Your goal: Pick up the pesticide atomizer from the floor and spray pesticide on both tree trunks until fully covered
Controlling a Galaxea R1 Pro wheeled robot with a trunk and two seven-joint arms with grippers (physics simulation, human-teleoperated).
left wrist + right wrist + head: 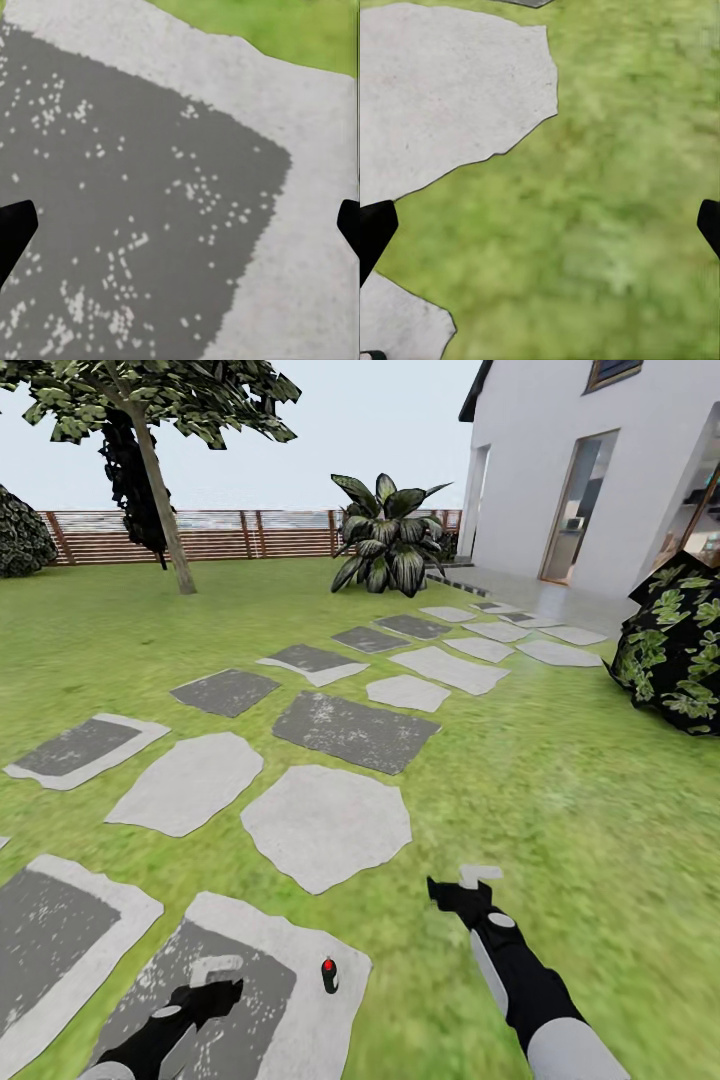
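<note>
The small sprayer (329, 975) stands on a grey paving stone (280, 1020) at the lower middle of the frame. The left gripper (222, 982) and right gripper (462, 887) are both wide open and hold nothing. A tree (160, 490) stands at upper left.

I count one pesticide atomizer (329, 975) at the lower middle of the frame, on a paving slab (300, 1010). Two pincers are mine: the left pincer (218, 972) at lower left and the right pincer (478, 880) at lower right. One leaning tree (165, 500) stands at upper left, one broad-leaved plant (388, 540) at upper centre, and one house (560, 460) at upper right.
</note>
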